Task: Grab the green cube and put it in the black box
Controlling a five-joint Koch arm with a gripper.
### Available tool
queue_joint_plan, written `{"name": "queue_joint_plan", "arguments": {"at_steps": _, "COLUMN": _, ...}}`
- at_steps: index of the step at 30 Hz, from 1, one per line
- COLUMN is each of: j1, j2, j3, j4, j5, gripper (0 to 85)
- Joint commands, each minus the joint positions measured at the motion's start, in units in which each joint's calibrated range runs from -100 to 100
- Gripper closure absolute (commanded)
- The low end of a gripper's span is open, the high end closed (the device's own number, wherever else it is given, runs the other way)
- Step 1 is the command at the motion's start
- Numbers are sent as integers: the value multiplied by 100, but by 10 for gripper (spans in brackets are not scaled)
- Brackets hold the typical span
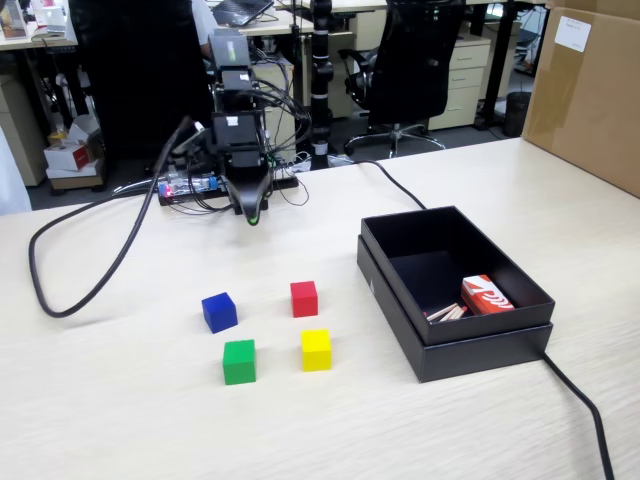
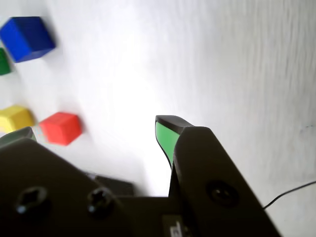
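pale wood counter [image 1: 120, 420] in an office. green cube [image 1: 239, 361] left of black box [image 1: 487, 345], well apart, just beside yellow cube [image 1: 316, 349]. end effector [image 1: 253, 217] empty; opening cannot be told.

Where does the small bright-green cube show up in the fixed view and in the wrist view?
Fixed view: the small bright-green cube sits lower centre-left, nearest corner of the four-cube square, left of the yellow cube.
Wrist view: only a sliver shows at the left edge, below the blue cube.
Shared landmark: the red cube, diagonally opposite the green one.
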Motion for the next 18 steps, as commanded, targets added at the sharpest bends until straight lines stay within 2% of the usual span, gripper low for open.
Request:
{"name": "queue_joint_plan", "arguments": {"at_steps": 1, "j1": -34, "j2": 697, "j3": 1123, "j4": -549, "j5": 59, "gripper": 382}}
{"name": "queue_joint_plan", "arguments": {"at_steps": 7, "j1": -147, "j2": 2705, "j3": 3499, "j4": -1491, "j5": 59, "gripper": 383}}
{"name": "queue_joint_plan", "arguments": {"at_steps": 18, "j1": -308, "j2": 6927, "j3": 6989, "j4": -1474, "j5": 103, "gripper": 382}}
